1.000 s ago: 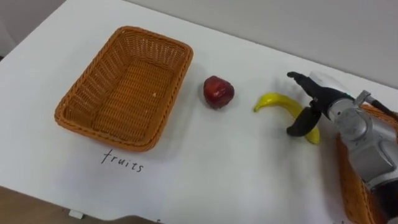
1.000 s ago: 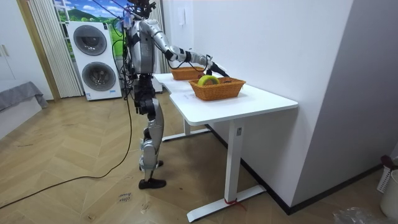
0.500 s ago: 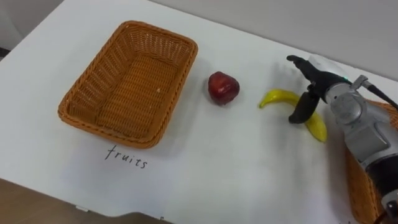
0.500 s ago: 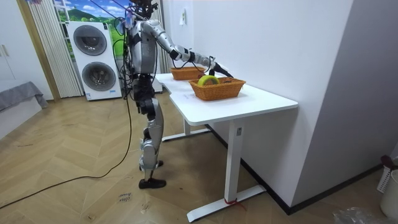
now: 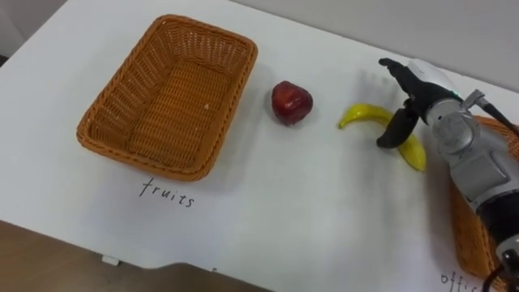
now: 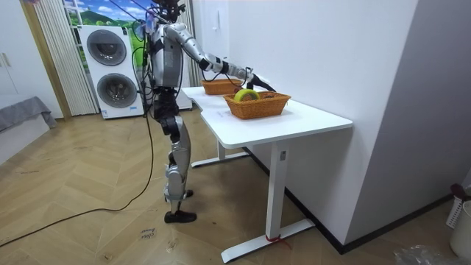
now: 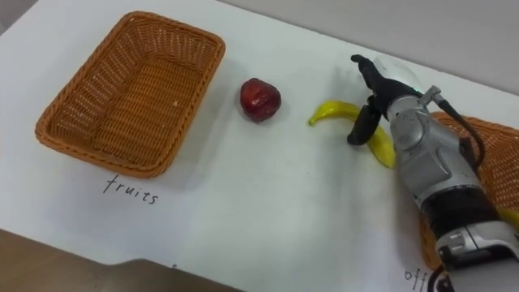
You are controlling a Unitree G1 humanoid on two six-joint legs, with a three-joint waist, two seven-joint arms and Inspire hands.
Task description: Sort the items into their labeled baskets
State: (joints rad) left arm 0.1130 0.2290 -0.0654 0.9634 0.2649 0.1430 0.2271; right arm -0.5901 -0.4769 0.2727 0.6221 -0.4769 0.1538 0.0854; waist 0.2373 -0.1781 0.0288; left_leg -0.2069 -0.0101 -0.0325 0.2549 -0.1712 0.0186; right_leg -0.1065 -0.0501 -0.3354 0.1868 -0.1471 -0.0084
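Nearest to the robot, on the white table point(image 5: 308, 211), is the hand-written word "fruits" point(image 5: 168, 195), and at the right edge is the rim of a second wicker basket point(image 7: 495, 150), over which the right forearm comes in. A little farther lies the banana point(image 5: 366, 113). It rests flat on the table, and its curved long axis runs from beside that right basket, up and to the left, toward the apple point(image 5: 291, 102). The right hand point(image 5: 418, 99) stands across this axis at about the banana's middle. Its thumb hangs down on the near side and the straight fingers point(image 5: 396, 68) reach past the far side, so the hand is spread and not clamped. I cannot tell whether the thumb touches the peel. The banana is therefore directly under the hand, between thumb and fingers, and this hand is clearly the one to take it. The apple sits apart to the left, and beyond it the empty fruit basket point(image 5: 174, 105) stretches toward the far edge. I judge that the hand must close first, then carry the banana leftward over the apple.
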